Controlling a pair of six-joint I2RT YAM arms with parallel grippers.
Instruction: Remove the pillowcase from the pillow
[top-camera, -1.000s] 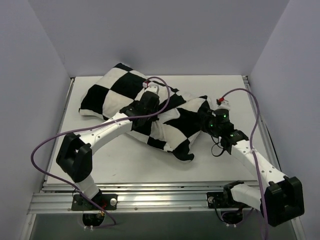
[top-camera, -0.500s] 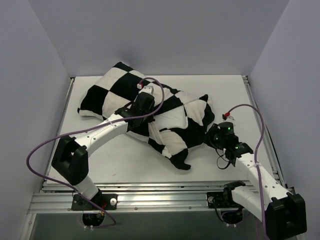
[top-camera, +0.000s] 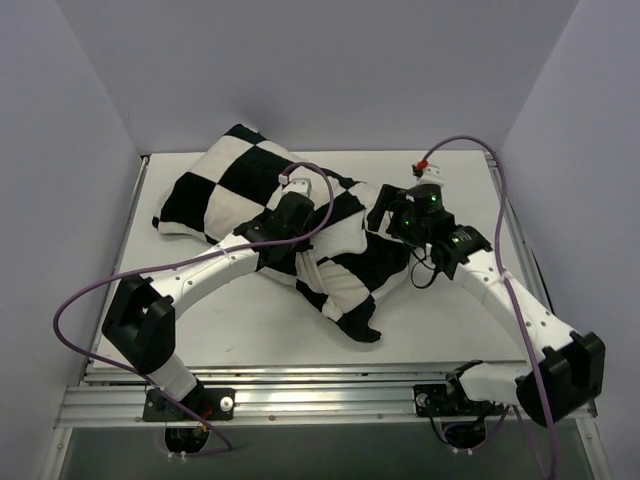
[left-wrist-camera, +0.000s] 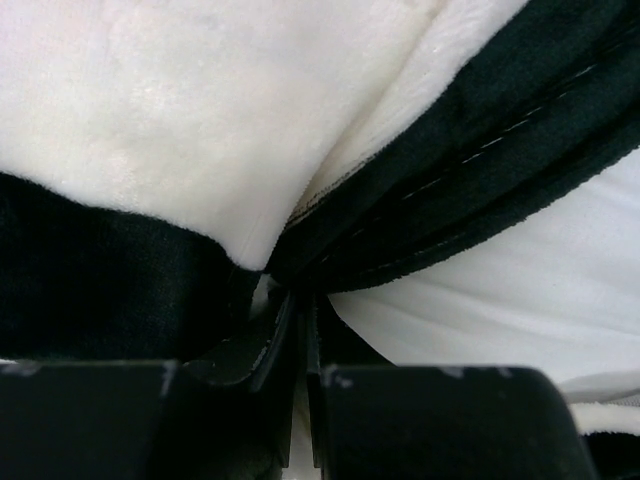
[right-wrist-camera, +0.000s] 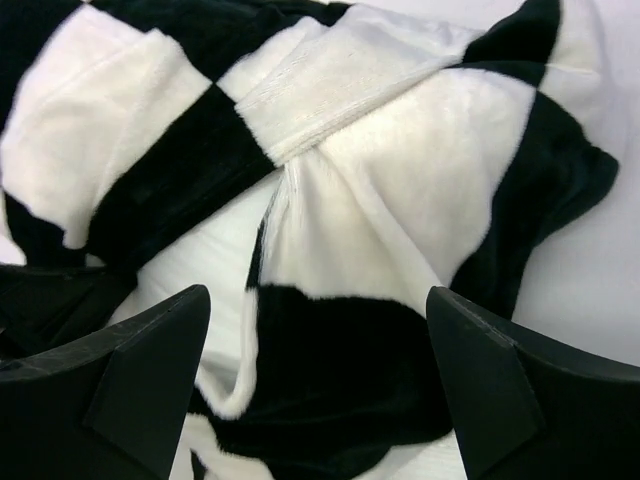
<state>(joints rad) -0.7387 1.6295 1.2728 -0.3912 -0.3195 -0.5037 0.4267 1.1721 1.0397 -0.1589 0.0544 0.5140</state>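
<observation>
Right hand (top-camera: 386, 213) rose over checkered pillowcase, perhaps hovering.

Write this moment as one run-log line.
left fingers: shut on pillowcase edging | right fingers: open, over pillowcase | pillowcase: bunched, not yet off

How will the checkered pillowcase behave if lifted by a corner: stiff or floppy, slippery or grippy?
Probably floppy: the pillowcase lies bunched in soft folds where the left gripper pinches its black edge. Its plush pile looks grippy, so slipping seems unlikely. Likely light, though the pillow inside may drag along.
</observation>
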